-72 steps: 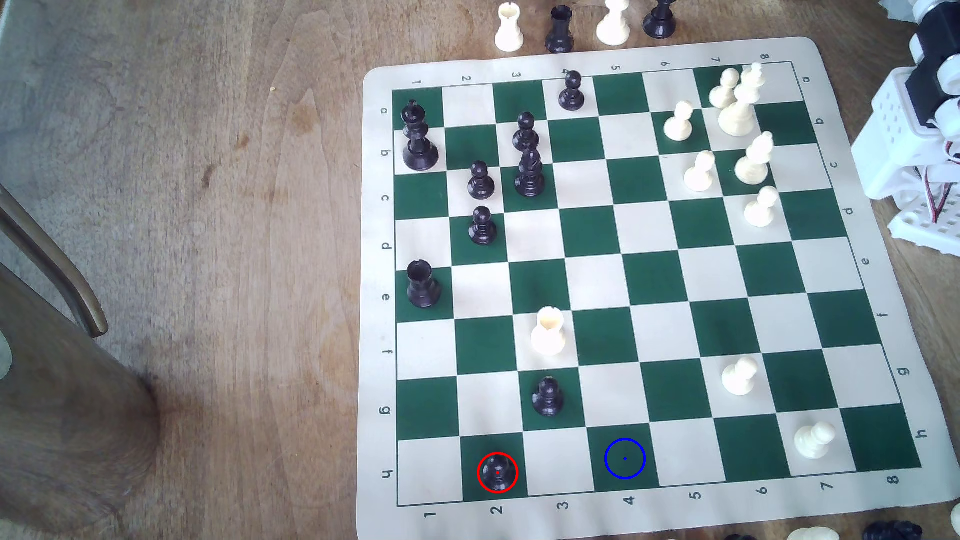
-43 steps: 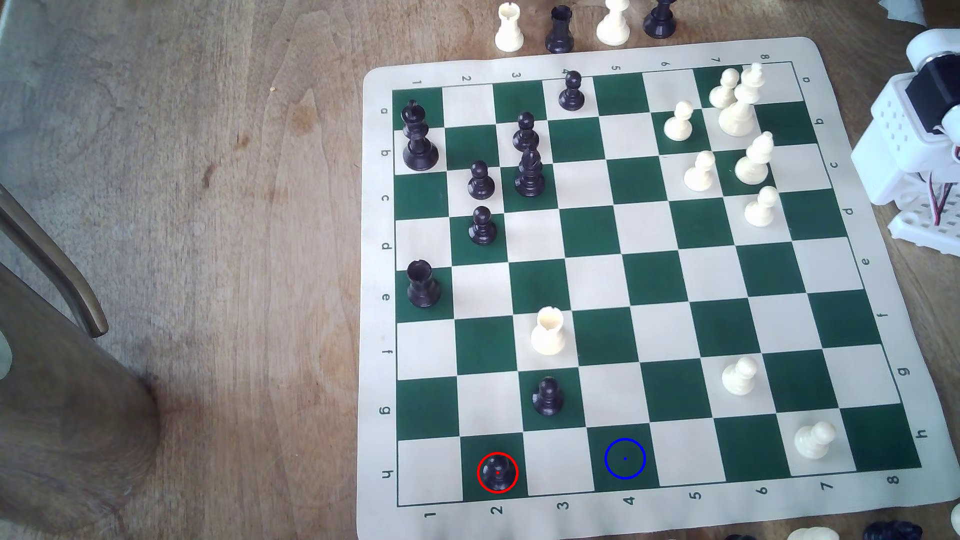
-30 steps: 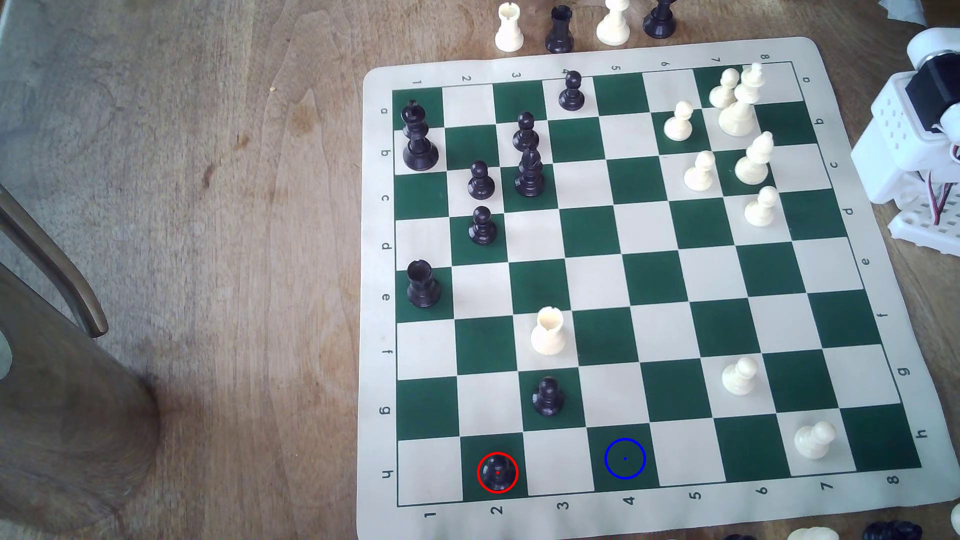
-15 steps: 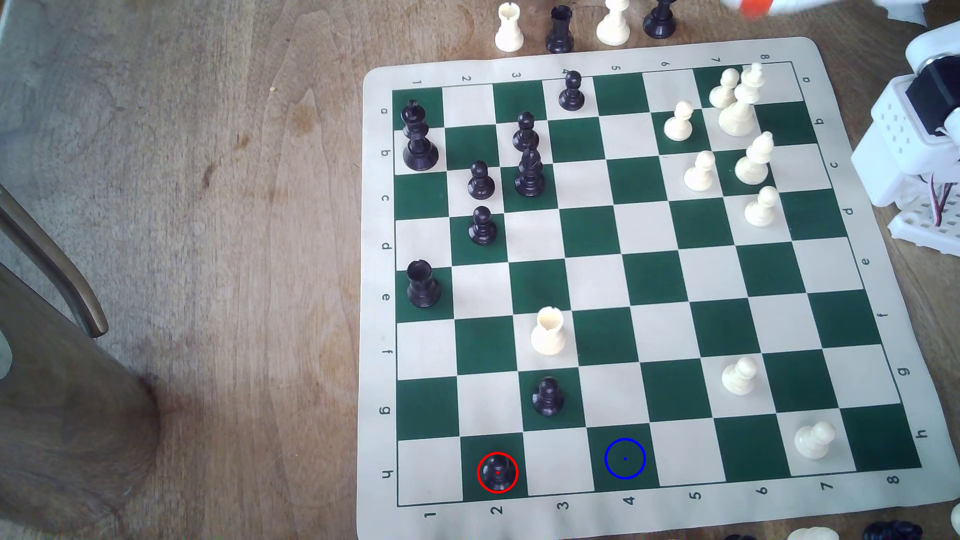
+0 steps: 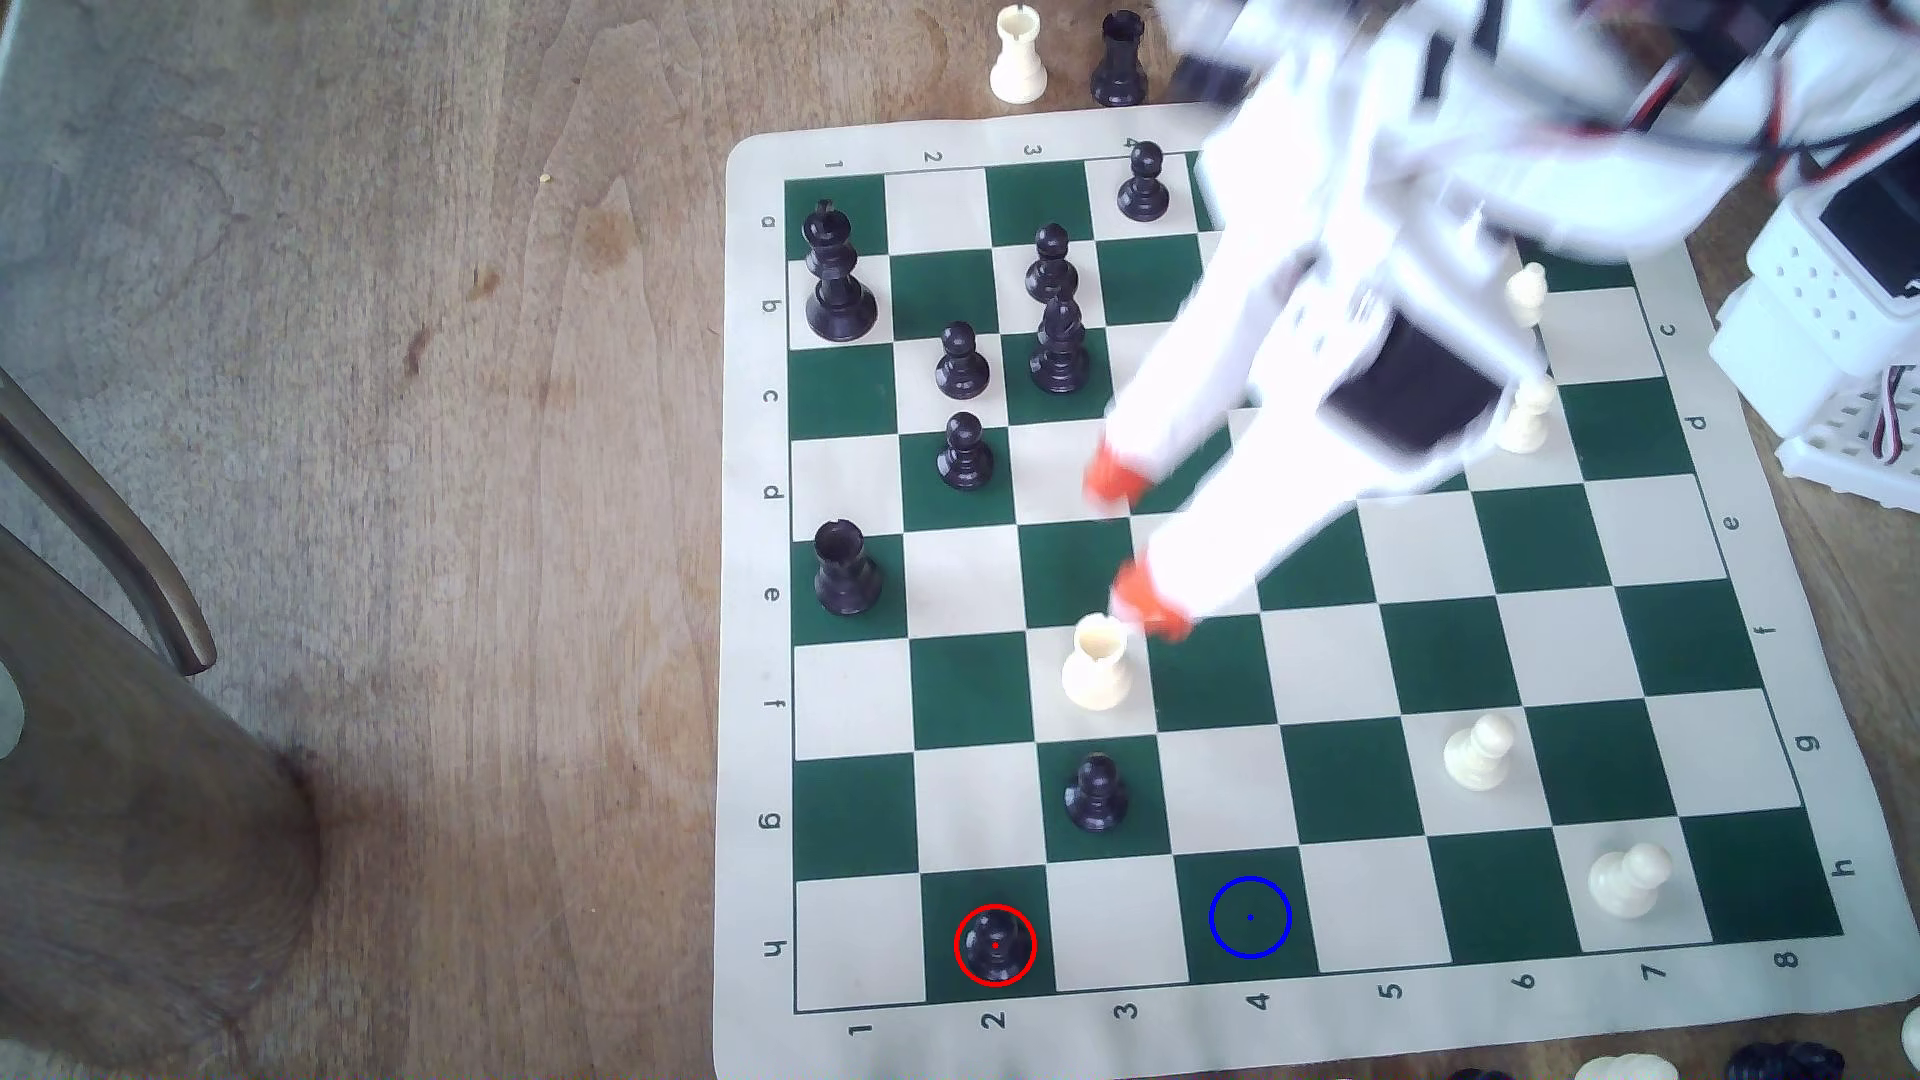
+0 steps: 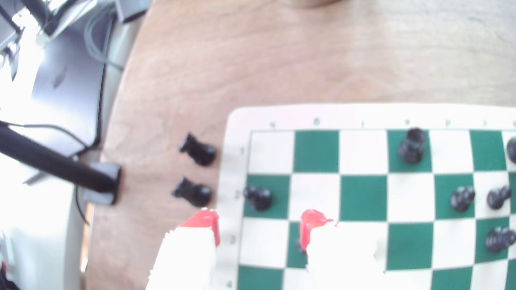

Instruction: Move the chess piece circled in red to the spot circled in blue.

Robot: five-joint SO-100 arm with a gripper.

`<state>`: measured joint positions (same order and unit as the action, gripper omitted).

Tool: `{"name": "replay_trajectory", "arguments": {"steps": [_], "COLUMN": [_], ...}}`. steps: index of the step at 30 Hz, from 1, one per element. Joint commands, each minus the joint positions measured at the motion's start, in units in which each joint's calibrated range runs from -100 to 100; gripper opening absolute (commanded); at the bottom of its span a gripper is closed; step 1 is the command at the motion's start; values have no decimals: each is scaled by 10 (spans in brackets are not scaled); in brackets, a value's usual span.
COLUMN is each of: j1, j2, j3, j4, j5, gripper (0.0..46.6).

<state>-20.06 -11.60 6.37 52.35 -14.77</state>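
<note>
The chess piece circled in red [image 5: 995,943] is a small black pawn on the dark square at h2, near the board's front edge. In the wrist view this pawn [image 6: 258,196] stands upright just beyond my fingertips. The spot circled in blue [image 5: 1250,917] is the bare dark green square h4, two squares toward the exterior view's right of the pawn. My gripper [image 5: 1130,545] hovers over the middle of the board, blurred by motion. Its orange-tipped fingers [image 5: 1112,483] are spread apart with nothing between them. In the wrist view the gripper [image 6: 259,223] also stands open.
A white rook [image 5: 1096,665] stands right under the nearer fingertip. A black pawn [image 5: 1096,794] sits on g3 between gripper and front row. A black rook [image 5: 847,569] is on e1. Two black pieces [image 6: 198,149] lie on the table beside the board. The arm's base [image 5: 1829,312] stands at the exterior view's right.
The arm has swung out from the exterior view's right edge over the board, and its open gripper now hangs above the middle squares. No chess piece has moved.
</note>
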Motion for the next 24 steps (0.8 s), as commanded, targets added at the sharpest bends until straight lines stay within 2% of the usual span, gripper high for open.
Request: {"name": "replay_trajectory", "arguments": {"steps": [1, 3, 5, 24], "j1": [-12, -21, -26, -31], "j2": [116, 166, 183, 293], "j3": [-189, -230, -231, -267], "j4": [46, 63, 62, -14], "j5": [-33, -47, -51, -47], "gripper": [156, 154, 153, 157]}}
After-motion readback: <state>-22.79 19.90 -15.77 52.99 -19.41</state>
